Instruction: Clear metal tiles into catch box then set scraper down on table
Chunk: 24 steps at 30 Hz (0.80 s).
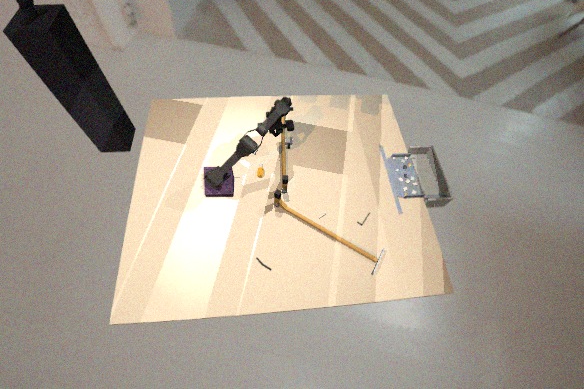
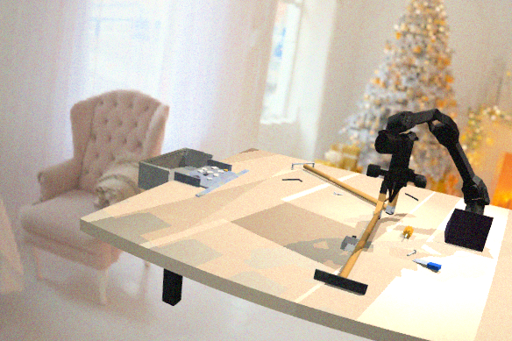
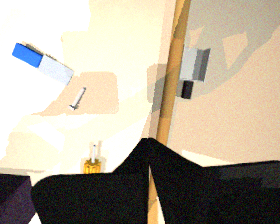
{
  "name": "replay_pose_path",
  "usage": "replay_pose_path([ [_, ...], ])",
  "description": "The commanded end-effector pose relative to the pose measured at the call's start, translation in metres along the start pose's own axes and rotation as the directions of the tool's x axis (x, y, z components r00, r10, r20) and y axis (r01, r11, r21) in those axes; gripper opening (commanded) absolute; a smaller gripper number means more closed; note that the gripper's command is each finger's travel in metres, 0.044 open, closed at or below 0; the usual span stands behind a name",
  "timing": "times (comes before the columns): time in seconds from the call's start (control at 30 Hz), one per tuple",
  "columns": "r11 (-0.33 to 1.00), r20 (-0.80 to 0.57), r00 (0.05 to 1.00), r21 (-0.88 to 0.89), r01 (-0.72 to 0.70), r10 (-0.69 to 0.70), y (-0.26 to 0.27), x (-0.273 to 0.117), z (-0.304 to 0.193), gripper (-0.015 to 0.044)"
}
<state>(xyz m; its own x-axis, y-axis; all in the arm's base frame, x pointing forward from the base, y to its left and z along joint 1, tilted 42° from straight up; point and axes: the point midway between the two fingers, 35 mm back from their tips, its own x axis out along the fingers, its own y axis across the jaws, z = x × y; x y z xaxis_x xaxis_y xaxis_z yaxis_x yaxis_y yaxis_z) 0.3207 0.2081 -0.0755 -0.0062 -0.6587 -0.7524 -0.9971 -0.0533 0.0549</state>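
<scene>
Tan worktop point(image 1: 300, 271) point(image 2: 210, 229) here, with a wooden-handled, dark-headed tool point(image 1: 285, 161) point(image 2: 361, 242) point(image 3: 166, 110) and a thin-bladed one point(image 1: 340, 239) point(image 2: 342, 184) lying across it. I can't tell which is the long scraper. The jaws are together, nothing between them, over the first handle. Off by the edge, the grey catch box point(image 1: 442, 176) point(image 2: 153, 175) adjoins the bluish bench plate point(image 1: 398, 186) point(image 2: 191, 175), small tiles point(image 1: 414, 183) point(image 2: 211, 170) scattered on it.

One table point(image 1: 300, 281) point(image 2: 184, 237) point(image 3: 126, 30), one arm point(image 1: 246, 145) point(image 2: 460, 159), two long tools point(image 1: 284, 156) point(image 1: 330, 234) point(image 2: 372, 226) point(image 2: 342, 182) point(image 3: 173, 70). One box point(image 1: 441, 172) point(image 2: 153, 175), one plate point(image 1: 397, 188) point(image 2: 209, 181), one blue strip point(image 1: 398, 206) point(image 2: 223, 183). Several tiles point(image 1: 414, 192) point(image 2: 213, 168), too small to count exactly. One yellow screwdriver point(image 1: 260, 171) point(image 2: 408, 232) point(image 3: 92, 166), one blue-handled tool point(image 2: 433, 266) point(image 3: 41, 62), one bolt point(image 2: 411, 252) point(image 3: 77, 99), two hex keys point(image 1: 362, 224) point(image 2: 293, 180). One armchair point(image 2: 118, 124), one Christmas tree point(image 2: 421, 67).
</scene>
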Motion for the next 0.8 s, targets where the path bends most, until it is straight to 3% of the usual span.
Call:
replay_pose_path([
  [0.0, 0.999, 0.003, 1.0, 0.049, -0.002, 0.002, 0.011, -0.014, -0.001, 0.0],
  [0.77, 0.997, 0.004, 1.0, 0.081, -0.002, 0.001, 0.006, 0.032, 0.003, 0.0],
])
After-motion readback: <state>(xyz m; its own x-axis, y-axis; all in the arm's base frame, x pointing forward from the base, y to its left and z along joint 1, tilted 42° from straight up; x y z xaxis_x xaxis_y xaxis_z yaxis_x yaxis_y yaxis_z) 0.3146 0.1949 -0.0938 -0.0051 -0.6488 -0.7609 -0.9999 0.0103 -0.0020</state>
